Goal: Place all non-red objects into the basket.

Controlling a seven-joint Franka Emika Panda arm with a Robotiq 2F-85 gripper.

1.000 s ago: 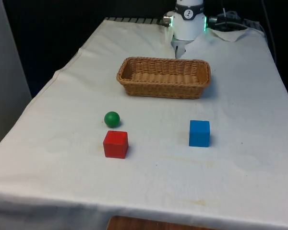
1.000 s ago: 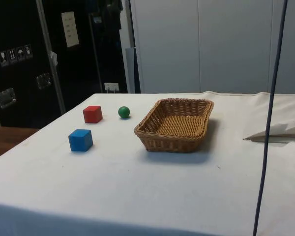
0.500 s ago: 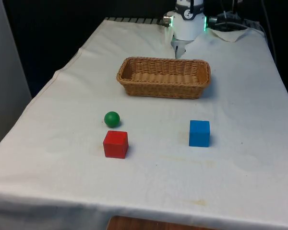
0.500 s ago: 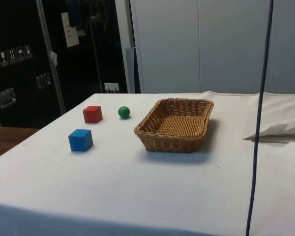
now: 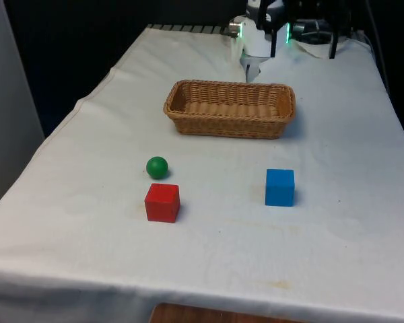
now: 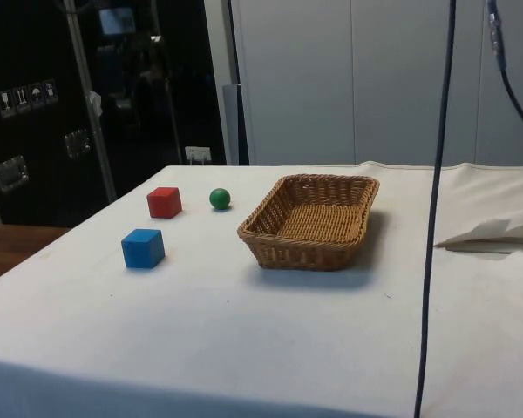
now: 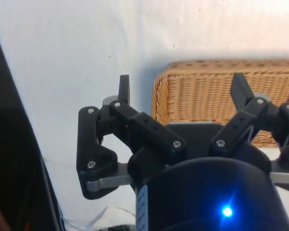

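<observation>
**End effector open above the far end of the bench, three pieces on the cloth**

No writing on the task's pieces can be read from here. On the dark cabinets (image 6: 35, 113) at the side there are small white stickers with symbols, too small to read.

The wicker basket (image 5: 230, 108) stands on the far half of the bench (image 5: 337, 222). It is oblong, and its long axis runs across the bench, from the front view's left to the front view's right. It has nothing inside.

The green ball (image 5: 157, 167) lies on the cloth nearer to me than the basket, toward the front view's left. The red cube (image 5: 162, 202) sits just beside it, a little closer to the near edge; the two do not touch. The blue cube (image 5: 280, 187) stands well apart from them, toward the front view's right, with its faces about square to the bench edges. All three are outside the basket.

The end effector (image 7: 183, 91) hangs above the cloth close to one short end of the basket (image 7: 221, 96). Its two fingers (image 7: 124, 89) are spread wide and nothing is between them. In the front view it (image 5: 303, 27) is seen at the far end, beyond the basket.

The bench is covered with a white cloth with soft wrinkles. A black cable (image 6: 434, 209) hangs down in the side view, before pale wall panels (image 6: 357, 78).
</observation>
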